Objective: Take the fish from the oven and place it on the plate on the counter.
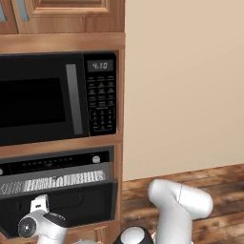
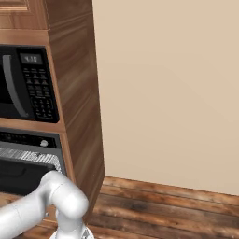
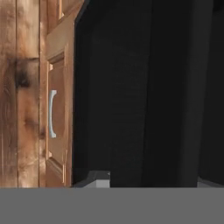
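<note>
You are at the opening step: the oven [image 1: 57, 186] door hangs partly lowered with the arm's wrist [image 1: 35, 224] low before it, finger spread and fish position undeterminable, so next swing the door fully down to expose the wire rack [image 1: 55, 181].

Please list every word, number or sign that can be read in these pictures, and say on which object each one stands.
"4:10": on the clock display at the top of the microwave keypad panel, left base view.
Keypad buttons under the display: small pale marks, too small to read.
Oven control strip: faint pale marks beside the round knob, too blurred to read.
Hand view: no text at all.
</note>
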